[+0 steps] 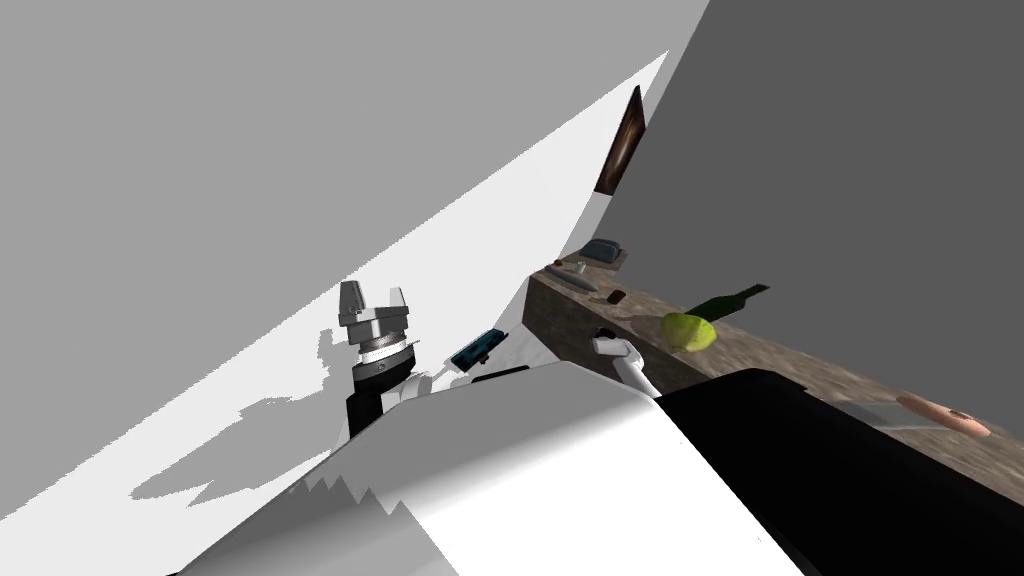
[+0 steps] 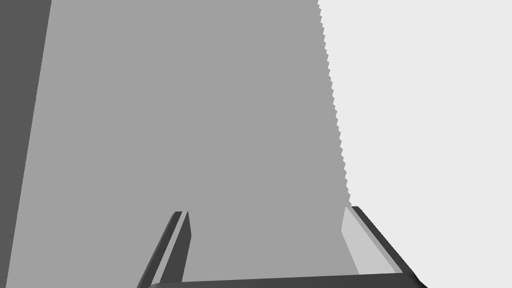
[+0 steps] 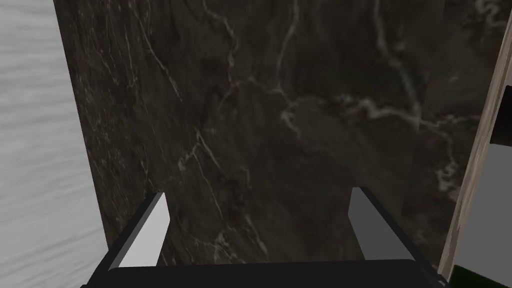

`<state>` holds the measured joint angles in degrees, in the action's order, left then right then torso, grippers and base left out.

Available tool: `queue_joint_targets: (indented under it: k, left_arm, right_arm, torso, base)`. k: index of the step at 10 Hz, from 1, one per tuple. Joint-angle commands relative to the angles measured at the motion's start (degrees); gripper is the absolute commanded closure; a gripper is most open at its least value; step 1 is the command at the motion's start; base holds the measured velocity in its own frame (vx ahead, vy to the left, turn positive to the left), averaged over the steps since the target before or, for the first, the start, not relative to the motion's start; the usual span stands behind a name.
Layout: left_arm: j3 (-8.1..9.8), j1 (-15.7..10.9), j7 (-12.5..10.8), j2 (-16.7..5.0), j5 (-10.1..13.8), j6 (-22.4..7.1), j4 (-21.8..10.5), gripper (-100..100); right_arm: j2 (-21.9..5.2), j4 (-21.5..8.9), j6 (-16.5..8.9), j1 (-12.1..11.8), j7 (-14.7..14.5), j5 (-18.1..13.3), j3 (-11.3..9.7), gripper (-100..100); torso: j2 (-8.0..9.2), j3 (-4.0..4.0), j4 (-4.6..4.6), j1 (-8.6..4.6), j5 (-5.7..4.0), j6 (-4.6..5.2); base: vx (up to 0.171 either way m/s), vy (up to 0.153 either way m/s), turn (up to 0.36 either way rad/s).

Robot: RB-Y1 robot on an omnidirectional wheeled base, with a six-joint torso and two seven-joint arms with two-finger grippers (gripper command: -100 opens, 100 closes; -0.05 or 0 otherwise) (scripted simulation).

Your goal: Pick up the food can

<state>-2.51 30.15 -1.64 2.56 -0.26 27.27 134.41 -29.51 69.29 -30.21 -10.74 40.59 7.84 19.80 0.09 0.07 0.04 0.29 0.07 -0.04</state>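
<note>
At the far left, one left pincer (image 1: 373,300) stands raised before a grey wall, its two fingers spread and nothing between them. Just right of it, one teal oblong thing (image 1: 477,347) lies low on the pale floor.

Next comes the one bench (image 1: 800,365), whose mottled brown top runs from the far middle to the near right. At its far end lie one grey elongated thing (image 1: 588,283) and one blue-grey box (image 1: 603,250). Just nearer is one food can (image 1: 616,296), small, squat and dark brown, too small to show a label. It stands apart from the rest, close to the bench's left edge.

Below the can, the right pincer (image 3: 260,225) faces the dark veined side of the bench with its fingers spread wide and empty.

One dark framed picture (image 1: 622,140) hangs on the wall above the far end. Further right on the bench lie one yellow-green round thing (image 1: 688,332), one dark green bottle (image 1: 728,302) on its side just behind it, and, near right, one pinkish sausage-like thing (image 1: 945,415).
</note>
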Motion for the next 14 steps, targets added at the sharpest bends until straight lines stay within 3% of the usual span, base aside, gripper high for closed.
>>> queue_joint_targets:
  k: [1, 6, 8, 11, 14]
  left_arm:
    - [0.00, 0.00, 0.00, 0.00, 0.00, 0.00, 0.00, 0]
    - [0.01, 0.01, 0.00, -0.01, 0.00, 0.00, 0.00, 0]
    - [0.01, 0.01, 0.00, -0.01, 0.00, 0.00, 0.00, 0]
    - [0.01, 0.01, 0.00, -0.01, 0.00, 0.00, 0.00, 0]
    - [0.01, 0.01, 0.00, -0.01, 0.00, 0.00, 0.00, 0]
  right_arm:
    - [-1.35, -1.07, -0.86, -0.63, -0.64, -1.99, 0.14, -100]
    - [-6.71, -6.81, -5.94, -3.05, -2.85, -10.89, 1.27, -100]
    - [-6.71, -6.81, -5.94, -3.05, -2.85, -12.45, 1.27, -100]
    - [-9.79, -10.76, -9.06, -4.42, -4.02, -18.14, 1.68, -100]
    - [-11.12, -12.75, -10.52, -5.02, -4.50, -23.00, 1.75, -100]
  torso:
    - [0.00, 0.00, 0.00, 0.00, 0.00, 0.00]
    - [-0.02, -0.01, -0.01, -0.20, -0.03, 0.07]
    - [-0.02, -0.01, -0.01, -0.22, -0.04, 0.05]
    - [-0.03, -0.02, -0.01, -0.28, -0.05, 0.06]
    - [-0.06, -0.03, -0.01, -0.34, -0.06, 0.03]
  base:
    - [0.005, 0.077, 0.120]
    - [0.023, 0.060, 0.190]
    - [0.018, 0.029, 0.057]
    - [0.030, 0.028, 0.195]
    - [0.032, 0.006, 0.141]
